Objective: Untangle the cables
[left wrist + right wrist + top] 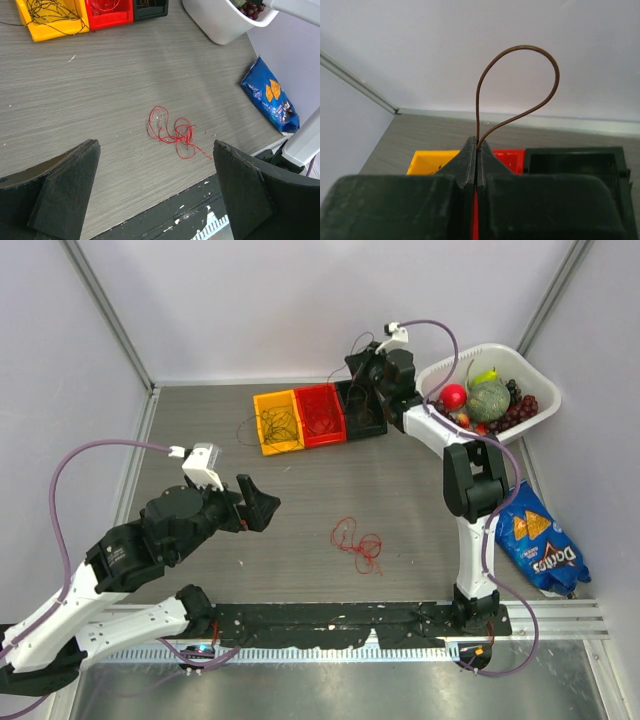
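A tangle of thin red cable (pixel 358 543) (pixel 172 132) lies loose on the grey table, in front of centre. My left gripper (pixel 255 502) (pixel 157 195) hovers to its left, open and empty, and the tangle shows beyond its fingers (pixel 65 195). My right gripper (pixel 360 375) (pixel 477 145) is raised at the back over the black bin (pixel 362 410) (pixel 575 160). It is shut on a dark brown cable (pixel 520 75) that loops up out of the fingertips. More dark cables lie in the yellow bin (pixel 278 420) (pixel 50 15), and red cable lies in the red bin (pixel 320 414) (pixel 107 11).
A white basket (pixel 535 390) (pixel 215 27) of fruit stands at the back right. A blue Doritos bag (pixel 540 540) (pixel 270 100) lies beside the right arm's base. A dark strand trails from the yellow bin onto the table at its left.
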Robot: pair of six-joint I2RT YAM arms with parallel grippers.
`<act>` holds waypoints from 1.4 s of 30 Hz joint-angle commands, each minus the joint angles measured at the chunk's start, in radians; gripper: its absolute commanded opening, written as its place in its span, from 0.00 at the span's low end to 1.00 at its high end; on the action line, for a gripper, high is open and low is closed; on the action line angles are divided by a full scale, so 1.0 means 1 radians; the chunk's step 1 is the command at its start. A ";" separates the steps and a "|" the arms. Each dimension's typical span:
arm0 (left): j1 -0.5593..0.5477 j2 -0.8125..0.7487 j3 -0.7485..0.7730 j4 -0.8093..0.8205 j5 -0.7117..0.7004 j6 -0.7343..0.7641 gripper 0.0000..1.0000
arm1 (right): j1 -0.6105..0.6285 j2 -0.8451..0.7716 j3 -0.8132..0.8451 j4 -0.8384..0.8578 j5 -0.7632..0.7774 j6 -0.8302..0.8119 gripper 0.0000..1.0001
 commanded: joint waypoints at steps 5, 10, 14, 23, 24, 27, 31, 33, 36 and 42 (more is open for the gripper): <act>0.001 -0.014 -0.020 0.039 0.009 -0.019 1.00 | 0.001 -0.058 -0.193 0.216 0.028 0.212 0.01; 0.001 -0.033 -0.017 0.023 0.003 -0.017 1.00 | -0.030 -0.037 -0.191 0.186 0.077 0.140 0.01; 0.003 -0.042 -0.020 0.016 -0.008 -0.008 1.00 | -0.036 -0.027 -0.127 0.114 0.106 0.013 0.01; 0.003 -0.025 -0.014 0.026 0.000 0.010 1.00 | -0.045 0.075 0.049 0.009 0.087 -0.130 0.01; 0.003 -0.024 -0.012 0.025 0.001 0.012 1.00 | -0.042 0.083 0.071 0.002 0.084 -0.133 0.01; 0.001 -0.028 -0.014 0.019 0.000 0.010 1.00 | -0.025 0.114 0.089 -0.009 0.083 -0.144 0.01; 0.001 -0.037 -0.015 0.016 -0.002 0.001 1.00 | -0.004 0.123 0.054 -0.006 0.096 -0.156 0.01; 0.000 -0.041 -0.018 0.016 -0.003 -0.002 1.00 | 0.005 0.120 0.021 -0.012 0.097 -0.133 0.01; 0.001 -0.034 -0.020 0.019 0.001 -0.005 1.00 | 0.019 0.108 -0.019 -0.015 0.123 -0.113 0.01; 0.001 -0.033 -0.029 0.028 0.016 -0.016 1.00 | 0.033 0.112 0.005 -0.158 0.257 -0.044 0.01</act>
